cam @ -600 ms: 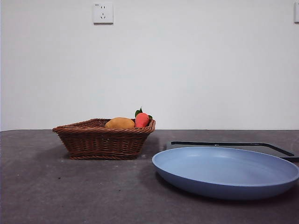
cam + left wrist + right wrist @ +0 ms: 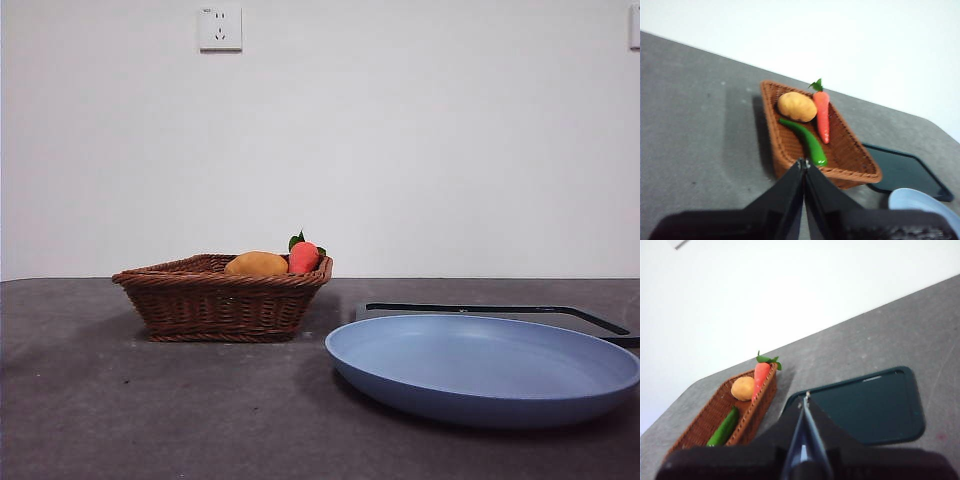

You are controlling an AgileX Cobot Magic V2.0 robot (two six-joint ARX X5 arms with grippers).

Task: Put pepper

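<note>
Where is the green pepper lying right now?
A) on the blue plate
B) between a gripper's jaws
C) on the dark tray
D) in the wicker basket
D: the pepper lies in the basket beside the carrot and a yellow-orange fruit.

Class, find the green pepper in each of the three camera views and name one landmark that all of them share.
Front view: the pepper does not show; the basket wall hides whatever lies low inside.
Left wrist view: the pepper lies in the basket, beside the carrot, near the shut left gripper.
Right wrist view: the pepper lies in the basket, away from the shut right gripper.
Shared landmark: the basket.
</note>
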